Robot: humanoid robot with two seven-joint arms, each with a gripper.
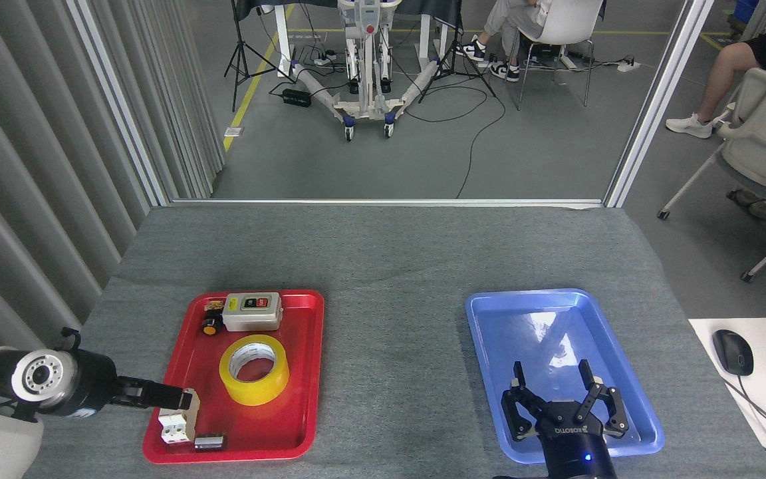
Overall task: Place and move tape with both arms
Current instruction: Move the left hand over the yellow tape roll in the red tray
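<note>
On the red tray (310, 372) the tape (254, 369) lies ungrasped; my left gripper (180, 400), aperture unreadable, hovers beside it, right gripper (562, 389) spread, empty.

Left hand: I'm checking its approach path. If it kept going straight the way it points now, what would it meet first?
The left hand points right, low over the red tray. Its tip already looks to be at the top of the white circuit breaker, so that probably comes first; the tape lies farther along. Height is unclear.
</note>
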